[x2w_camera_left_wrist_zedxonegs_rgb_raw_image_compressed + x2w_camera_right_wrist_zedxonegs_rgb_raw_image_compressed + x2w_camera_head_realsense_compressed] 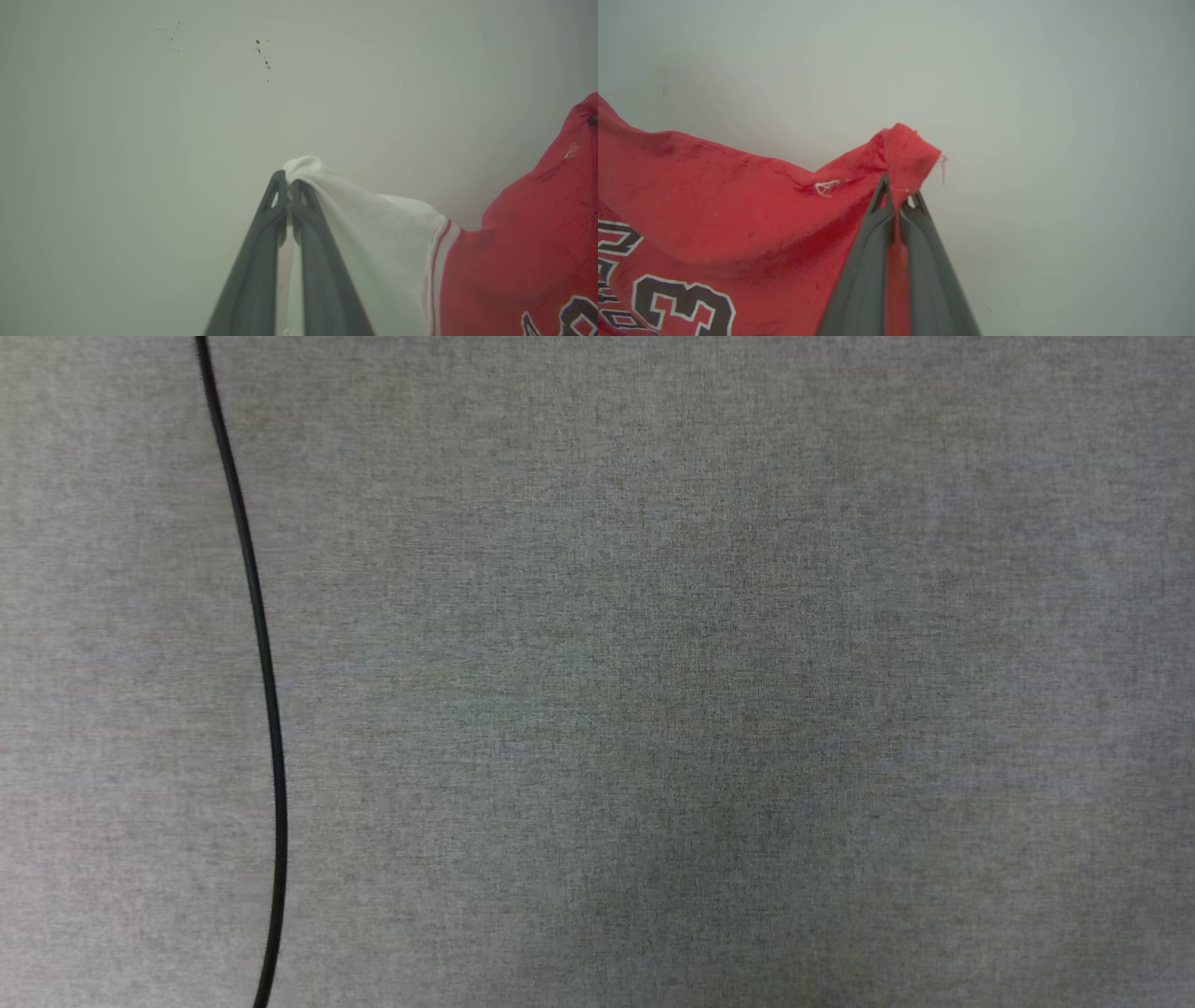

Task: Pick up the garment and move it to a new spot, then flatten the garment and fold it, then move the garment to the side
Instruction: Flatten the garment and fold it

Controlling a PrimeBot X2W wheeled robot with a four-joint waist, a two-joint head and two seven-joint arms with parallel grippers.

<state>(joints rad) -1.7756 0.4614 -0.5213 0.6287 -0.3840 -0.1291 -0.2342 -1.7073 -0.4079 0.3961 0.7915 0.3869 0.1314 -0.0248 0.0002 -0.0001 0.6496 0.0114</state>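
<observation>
The garment is a red T-shirt with a white sleeve, red-and-white striped trim and black white-outlined print. In the left wrist view my left gripper is shut on the tip of its white sleeve, which bunches just past the fingertips. In the right wrist view my right gripper is shut on a red corner of the garment, close to a small white logo. The cloth hangs stretched between the two grips against a pale plain surface.
The head view looks down on a grey woven fabric surface. A thin black cable curves from the top to the bottom at its left. A few dark specks mark the pale surface in the left wrist view.
</observation>
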